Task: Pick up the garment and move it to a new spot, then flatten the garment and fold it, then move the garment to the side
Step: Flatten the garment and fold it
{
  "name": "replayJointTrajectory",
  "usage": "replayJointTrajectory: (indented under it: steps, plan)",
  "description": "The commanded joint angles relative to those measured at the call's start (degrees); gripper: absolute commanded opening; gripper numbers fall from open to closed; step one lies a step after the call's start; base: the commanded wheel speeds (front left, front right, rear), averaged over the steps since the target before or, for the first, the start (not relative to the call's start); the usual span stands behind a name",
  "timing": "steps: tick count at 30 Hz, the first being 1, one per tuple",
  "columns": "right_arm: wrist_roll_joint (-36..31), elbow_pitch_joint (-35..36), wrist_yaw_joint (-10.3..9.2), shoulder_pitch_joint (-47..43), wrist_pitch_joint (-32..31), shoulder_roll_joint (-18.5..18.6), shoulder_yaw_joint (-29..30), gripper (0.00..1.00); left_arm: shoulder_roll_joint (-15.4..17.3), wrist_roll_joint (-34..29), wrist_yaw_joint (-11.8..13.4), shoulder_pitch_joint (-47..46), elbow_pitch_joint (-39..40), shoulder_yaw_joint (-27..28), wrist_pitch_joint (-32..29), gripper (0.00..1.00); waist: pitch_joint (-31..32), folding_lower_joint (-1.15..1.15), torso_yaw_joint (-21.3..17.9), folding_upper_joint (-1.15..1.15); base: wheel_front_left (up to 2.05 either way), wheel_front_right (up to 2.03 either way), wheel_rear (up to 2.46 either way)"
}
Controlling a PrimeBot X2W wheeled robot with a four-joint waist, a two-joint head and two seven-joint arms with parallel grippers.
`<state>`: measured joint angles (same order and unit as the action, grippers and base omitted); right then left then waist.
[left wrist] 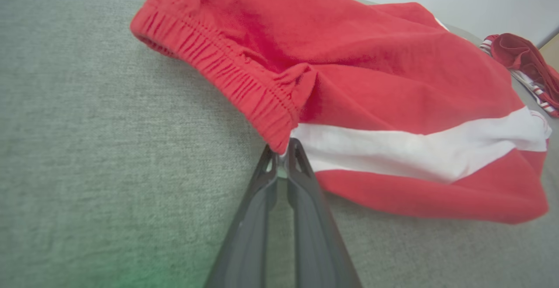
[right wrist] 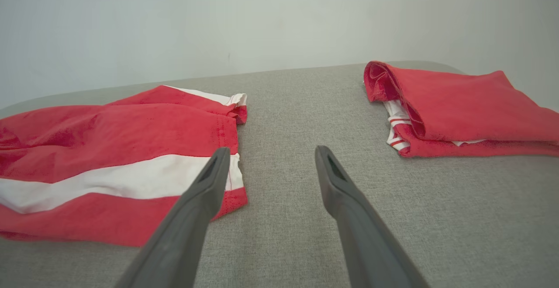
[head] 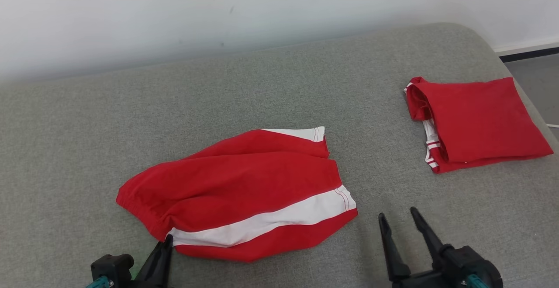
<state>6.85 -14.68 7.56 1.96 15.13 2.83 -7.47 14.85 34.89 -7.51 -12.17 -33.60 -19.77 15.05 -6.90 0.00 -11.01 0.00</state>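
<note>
Nearest in the head view, the left gripper (head: 167, 241) rises from the bottom edge, its dark jaws closed together on the near corner of the red shorts (head: 236, 192). The shorts lie loosely spread and rumpled at the middle of the grey upholstered surface (head: 262, 87), a coarse woven cloth with a rounded far corner. At the lower right, the right gripper (head: 397, 213) hovers just beside the shorts' leg hem, jaws wide apart and holding nothing. A folded red garment (head: 476, 122), squarish with white-striped trim at its edge, rests well apart at the right. A pale wall (head: 218, 8) stands behind.

From the left wrist view, the left gripper (left wrist: 284, 148) pinches the end of the gathered elastic waistband (left wrist: 227, 74), where a broad white stripe (left wrist: 415, 148) begins. The soft, matte shorts (left wrist: 371, 69) bulge upward, and the folded red garment (left wrist: 524, 60) shows beyond them.

From the right wrist view, the right gripper (right wrist: 271, 151) spreads its tapered jaws over bare upholstery, with the shorts (right wrist: 109, 139) on one side and the folded red garment (right wrist: 458, 104) on the other.
</note>
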Motion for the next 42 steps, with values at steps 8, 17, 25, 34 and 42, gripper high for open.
replayJointTrajectory:
  steps: [8,17,25,34,42]
  plan:
    - [1.9,-10.7,-0.18,7.7,-4.7,0.1,-3.0,1.0,-0.4,0.2,0.1,0.8,1.1,-0.5,0.2,0.0,-0.6,0.0,1.1,0.0,0.0,0.0,0.0]
    - [5.3,-21.0,-0.18,18.0,-14.5,0.1,-7.1,1.0,-0.9,0.4,0.1,-0.2,1.1,-2.6,0.1,0.0,-0.8,0.0,2.6,0.0,0.0,0.0,0.0]
    - [7.5,-25.0,-0.18,21.5,-15.9,0.1,-9.9,1.0,-0.6,0.8,0.1,-0.2,1.4,-3.1,0.1,0.0,-0.9,0.0,3.1,0.0,0.0,0.0,0.0]
    - [8.6,-27.7,-0.18,23.5,-16.4,0.1,-12.5,0.48,-0.4,1.1,0.1,-0.4,1.5,-3.5,0.1,0.0,-1.6,0.0,3.3,0.0,0.0,0.0,0.0]
    - [9.8,-27.8,-0.18,24.6,-14.5,0.1,-14.6,0.0,-0.2,1.4,0.1,-0.9,1.7,-3.5,0.1,0.0,-1.7,0.0,3.2,0.0,0.0,0.0,0.0]
